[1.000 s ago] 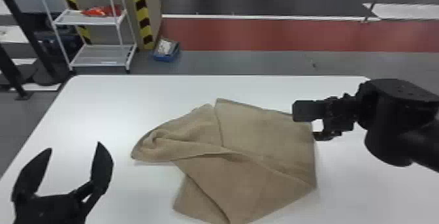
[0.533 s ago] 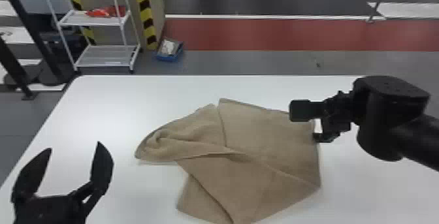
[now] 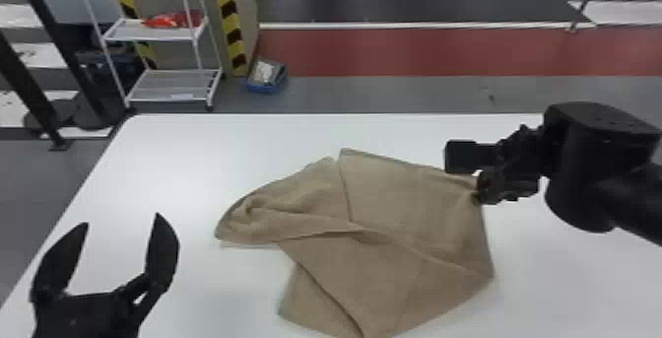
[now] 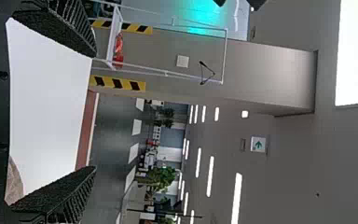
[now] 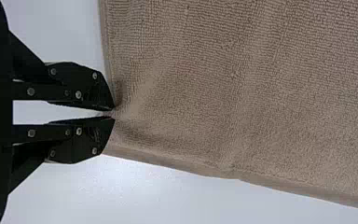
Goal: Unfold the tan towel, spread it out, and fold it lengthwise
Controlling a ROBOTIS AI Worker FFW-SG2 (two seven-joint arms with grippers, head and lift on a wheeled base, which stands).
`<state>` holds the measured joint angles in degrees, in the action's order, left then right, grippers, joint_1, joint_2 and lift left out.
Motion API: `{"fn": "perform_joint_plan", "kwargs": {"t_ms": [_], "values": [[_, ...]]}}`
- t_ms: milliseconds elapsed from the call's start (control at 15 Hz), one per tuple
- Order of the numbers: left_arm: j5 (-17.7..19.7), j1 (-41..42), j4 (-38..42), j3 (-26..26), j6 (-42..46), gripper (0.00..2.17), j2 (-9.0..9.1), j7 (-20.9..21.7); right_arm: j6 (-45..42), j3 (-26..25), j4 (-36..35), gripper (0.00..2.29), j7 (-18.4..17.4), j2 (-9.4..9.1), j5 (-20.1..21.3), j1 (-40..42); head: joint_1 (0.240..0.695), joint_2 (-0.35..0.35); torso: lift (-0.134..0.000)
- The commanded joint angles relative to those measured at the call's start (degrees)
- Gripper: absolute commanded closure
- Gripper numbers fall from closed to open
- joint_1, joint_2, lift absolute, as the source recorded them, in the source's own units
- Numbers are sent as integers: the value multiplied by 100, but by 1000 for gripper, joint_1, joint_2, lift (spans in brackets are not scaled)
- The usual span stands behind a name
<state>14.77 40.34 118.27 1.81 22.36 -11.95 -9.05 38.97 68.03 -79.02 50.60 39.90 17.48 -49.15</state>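
Towel (image 3: 413,204) lies askew on the worktop (image 3: 148,164), partly opened out, layers overlapping and its left end rumpled. Spreading looks perhaps half done; those folds need flattening, and the lengthwise fold is not begun. At the far right corner, the right gripper (image 5: 113,114) is pinched closed on the cloth. Off to the towel's left, the left gripper (image 3: 122,219) stands wide open, empty.

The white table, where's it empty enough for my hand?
Bare patches of the white tabletop lie beyond the rumpled tan towel, and between it and the black left gripper. It's crowded at the towel's far right corner, pinched by the black right gripper.
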Motion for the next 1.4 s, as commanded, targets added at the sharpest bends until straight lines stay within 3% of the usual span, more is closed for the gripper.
{"fn": "perform_joint_plan", "kwargs": {"t_ms": [0, 67, 200, 400, 467, 600, 733, 867, 1067, 1200, 1333], "values": [[0, -18, -23, -5, 0, -1, 0, 9, 19, -308, -44, 1308, 73, 79, -26, 169, 695, 22, -123], [0, -18, -6, -14, 0, -1, 0, 9, 19, -536, -96, 1335, 116, 123, -52, 283, 695, 19, -123], [0, -18, 3, -14, 0, -1, 8, 17, 54, -1450, -290, 1332, 125, 255, -219, 670, 695, 11, -123], [0, -18, 3, 4, 0, -1, -9, 52, 107, -2980, -852, 1332, 116, 668, -518, 1426, 695, -16, -123], [0, -18, 3, 48, -18, -1, -35, 219, 107, -3402, -1107, 1332, 125, 800, -588, 1768, 695, -27, -123], [-9, -88, -50, 241, -422, 19, -97, 940, 177, -3788, -1520, 1332, 125, 940, -509, 2375, 695, -53, -123], [-70, -325, -138, 417, -1230, 63, -211, 1634, 371, -4087, -1819, 1332, 125, 949, -412, 2928, 695, -98, -123], [-422, -659, -278, 514, -1758, 46, -361, 1889, 459, -4421, -2030, 1332, 99, 888, -342, 3438, 695, -113, -123], [-1169, -1195, -366, 523, -2250, 46, -739, 2426, 564, -4711, -2092, 1332, 37, 747, -281, 3904, 695, -115, -123], [-1345, -1450, -349, 452, -2777, 90, -1143, 2698, 617, -4825, -2092, 1332, 2, 694, -281, 4106, 695, -120, -123], [-1846, -1767, -357, 189, -3252, 100, -1530, 3076, 687, -4948, -2118, 1332, -15, 642, -263, 4264, 695, -120, -123]]}}
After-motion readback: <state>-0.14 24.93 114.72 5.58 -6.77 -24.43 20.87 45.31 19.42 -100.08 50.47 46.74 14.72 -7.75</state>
